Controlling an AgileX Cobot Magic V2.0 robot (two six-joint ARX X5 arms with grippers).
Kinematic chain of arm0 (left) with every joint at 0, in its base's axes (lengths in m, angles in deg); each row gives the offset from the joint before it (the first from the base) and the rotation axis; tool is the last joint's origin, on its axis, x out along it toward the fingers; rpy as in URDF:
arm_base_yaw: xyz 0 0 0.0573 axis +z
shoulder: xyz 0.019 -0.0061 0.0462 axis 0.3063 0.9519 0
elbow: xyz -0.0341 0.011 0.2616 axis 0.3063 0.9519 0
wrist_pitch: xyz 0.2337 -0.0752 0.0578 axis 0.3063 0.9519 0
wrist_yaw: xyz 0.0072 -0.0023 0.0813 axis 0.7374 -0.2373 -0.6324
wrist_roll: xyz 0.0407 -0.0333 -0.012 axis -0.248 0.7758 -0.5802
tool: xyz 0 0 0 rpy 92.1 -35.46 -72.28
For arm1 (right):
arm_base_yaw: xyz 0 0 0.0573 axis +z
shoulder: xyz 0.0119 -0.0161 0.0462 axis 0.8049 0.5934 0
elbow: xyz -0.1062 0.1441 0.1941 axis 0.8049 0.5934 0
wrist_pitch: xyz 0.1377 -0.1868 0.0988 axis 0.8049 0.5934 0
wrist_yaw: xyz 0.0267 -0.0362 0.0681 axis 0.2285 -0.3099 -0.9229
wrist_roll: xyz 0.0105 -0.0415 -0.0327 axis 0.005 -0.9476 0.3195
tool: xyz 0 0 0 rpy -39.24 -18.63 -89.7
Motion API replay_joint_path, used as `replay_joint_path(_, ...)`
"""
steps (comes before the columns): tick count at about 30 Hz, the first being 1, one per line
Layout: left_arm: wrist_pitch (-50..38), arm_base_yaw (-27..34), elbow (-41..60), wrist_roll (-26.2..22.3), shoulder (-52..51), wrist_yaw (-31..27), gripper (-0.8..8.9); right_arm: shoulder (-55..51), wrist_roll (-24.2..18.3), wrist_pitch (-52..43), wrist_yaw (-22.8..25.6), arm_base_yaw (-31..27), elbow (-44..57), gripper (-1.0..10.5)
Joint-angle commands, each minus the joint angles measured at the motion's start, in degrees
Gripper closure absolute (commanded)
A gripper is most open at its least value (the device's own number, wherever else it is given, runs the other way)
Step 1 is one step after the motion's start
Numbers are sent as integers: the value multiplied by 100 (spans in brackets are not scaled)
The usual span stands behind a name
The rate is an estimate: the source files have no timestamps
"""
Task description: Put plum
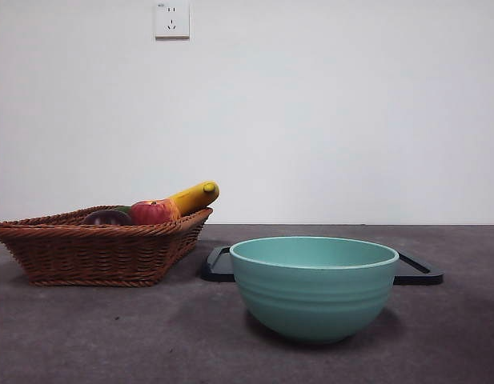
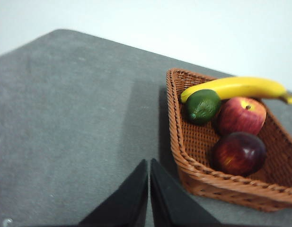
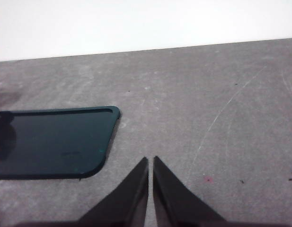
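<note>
A dark maroon plum (image 2: 239, 153) lies in a brown wicker basket (image 1: 102, 248) at the left of the grey table (image 1: 86, 336), beside a red-and-yellow apple (image 2: 242, 115), a green lime (image 2: 202, 106) and a banana (image 2: 235, 87). It is round, with no clear long axis or pointing direction. The front view shows only its top above the rim, plus a teal bowl (image 1: 314, 288) and a black tray (image 1: 419, 270) behind it. The left gripper (image 2: 149, 163) and the right gripper (image 3: 150, 160) hover with jaws pressed together, empty
</note>
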Motion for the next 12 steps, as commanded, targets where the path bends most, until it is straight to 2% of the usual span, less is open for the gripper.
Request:
replay_joint_path(1,52,13,109,426,-9,33,807,-13,435,17,-31,-7,17,939)
replay_joint_path(7,254,13,-114,820,-9,289,805,-11,1003,79,-33,-7,-120,939)
replay_joint_path(12,450,13,-553,979,33,507,805,-4,1032,334,-48,-7,-623,939)
